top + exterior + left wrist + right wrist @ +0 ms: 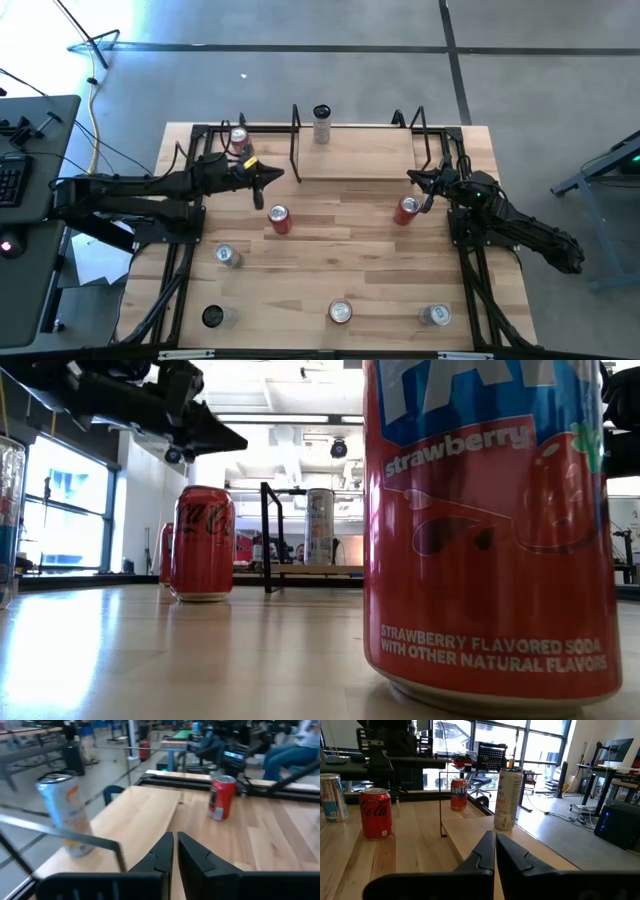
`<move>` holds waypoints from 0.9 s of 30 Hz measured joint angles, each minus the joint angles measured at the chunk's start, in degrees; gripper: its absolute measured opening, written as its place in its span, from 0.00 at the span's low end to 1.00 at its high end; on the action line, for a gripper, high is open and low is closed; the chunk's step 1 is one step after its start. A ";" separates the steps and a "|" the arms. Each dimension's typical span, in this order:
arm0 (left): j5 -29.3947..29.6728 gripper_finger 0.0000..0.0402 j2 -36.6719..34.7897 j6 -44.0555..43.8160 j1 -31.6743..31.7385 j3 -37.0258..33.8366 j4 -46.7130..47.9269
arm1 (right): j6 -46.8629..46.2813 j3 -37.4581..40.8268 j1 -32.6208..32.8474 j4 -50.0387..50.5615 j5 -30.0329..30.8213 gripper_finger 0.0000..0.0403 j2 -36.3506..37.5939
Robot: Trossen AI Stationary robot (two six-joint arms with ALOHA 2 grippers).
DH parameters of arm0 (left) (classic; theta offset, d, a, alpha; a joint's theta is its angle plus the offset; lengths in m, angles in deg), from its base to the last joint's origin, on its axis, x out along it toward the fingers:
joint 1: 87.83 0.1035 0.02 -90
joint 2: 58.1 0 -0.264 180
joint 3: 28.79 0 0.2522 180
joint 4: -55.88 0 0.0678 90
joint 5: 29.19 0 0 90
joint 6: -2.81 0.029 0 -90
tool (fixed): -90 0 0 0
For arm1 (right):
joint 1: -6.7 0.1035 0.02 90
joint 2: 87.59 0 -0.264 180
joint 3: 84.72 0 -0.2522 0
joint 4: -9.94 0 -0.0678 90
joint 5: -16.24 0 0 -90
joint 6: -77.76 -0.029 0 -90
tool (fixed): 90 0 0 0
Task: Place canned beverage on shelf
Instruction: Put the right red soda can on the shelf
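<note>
The shelf [355, 158] is a narrow light-wood board with thin black rods at the table's far middle. A tall pale can [321, 124] stands upright on its far edge; it also shows in the left wrist view [66, 815], the right wrist view [508, 799] and the low view [320, 525]. My left gripper [276, 177] is shut and empty just off the shelf's left end [175, 845]. My right gripper [413, 178] is shut and empty just off the shelf's right end [495, 845]. A red can [279, 219] stands near the left gripper, another red can [406, 210] near the right.
Further cans stand on the table: one at the far left [238, 140], a silver one [228, 257], a dark one [213, 316], a red strawberry soda can [340, 312] close before the low camera [490, 520], and a silver one [435, 316]. Black frames run along both table sides.
</note>
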 joint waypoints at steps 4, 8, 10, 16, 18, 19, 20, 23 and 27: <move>-0.33 0.00 -0.07 3.42 -1.82 -0.58 -4.00 | 0.00 0.01 -0.01 -0.01 0.00 0.00 -0.01; -0.33 0.01 -0.07 5.95 -3.27 -0.58 -5.72 | 0.68 -0.01 -0.01 0.00 0.32 0.00 0.01; -0.34 0.01 -0.07 6.84 -3.67 -0.58 -5.91 | 2.23 -0.02 -0.16 0.00 2.18 0.00 0.01; -0.33 0.00 -0.05 7.78 -3.74 -0.58 -5.90 | 4.58 -0.08 -0.14 0.47 5.11 0.00 0.01; -0.29 0.00 -0.05 8.14 -3.68 -0.58 -5.91 | 4.32 -0.10 -0.14 0.47 5.11 0.00 0.01; -0.27 0.00 -0.05 8.32 -3.68 -0.58 -5.90 | 4.24 -0.10 -0.14 0.47 5.11 0.00 0.01; -0.27 0.00 -0.05 8.34 -3.68 -0.58 -5.91 | 4.12 -0.10 -0.14 0.47 5.11 0.00 0.01; -0.14 0.00 -0.02 8.37 -3.65 -0.58 -5.76 | 4.47 -0.10 -0.14 0.47 5.11 0.00 0.01; -0.12 0.01 0.00 8.32 -3.65 -0.58 -5.75 | 4.36 -0.12 -0.14 0.45 4.95 0.00 0.01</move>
